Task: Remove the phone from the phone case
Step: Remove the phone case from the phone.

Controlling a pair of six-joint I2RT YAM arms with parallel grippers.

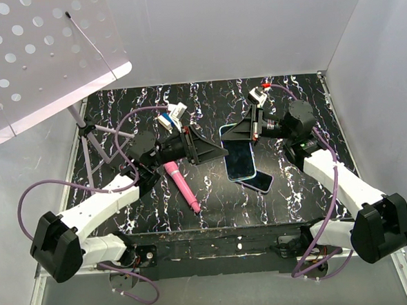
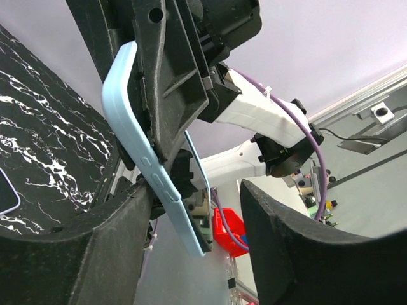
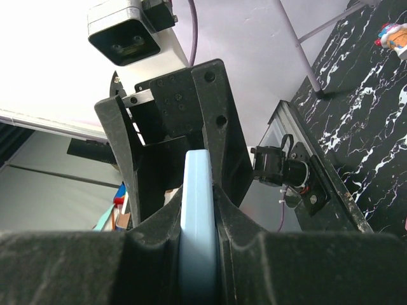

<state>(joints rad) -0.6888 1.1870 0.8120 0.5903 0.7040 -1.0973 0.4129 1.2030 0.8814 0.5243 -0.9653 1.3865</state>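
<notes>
The light-blue phone case [image 1: 237,157] is raised off the table at centre, its dark face turned up. My right gripper [image 1: 238,135] is shut on its far end; the right wrist view shows the case's pale edge [image 3: 198,184] pinched between both pads of my right gripper [image 3: 200,210]. My left gripper [image 1: 207,151] is open at the case's left side. In the left wrist view the case's [image 2: 137,127] lower end hangs between the spread fingers of my left gripper [image 2: 194,190], close to the left one. A phone [image 1: 259,181] with a dark screen lies flat beneath.
A pink pen-like object [image 1: 183,186] lies on the black marbled table [image 1: 145,211] near my left arm. A perforated white board [image 1: 39,59] on a thin stand [image 1: 84,128] overhangs the back left. White walls close in the sides and back.
</notes>
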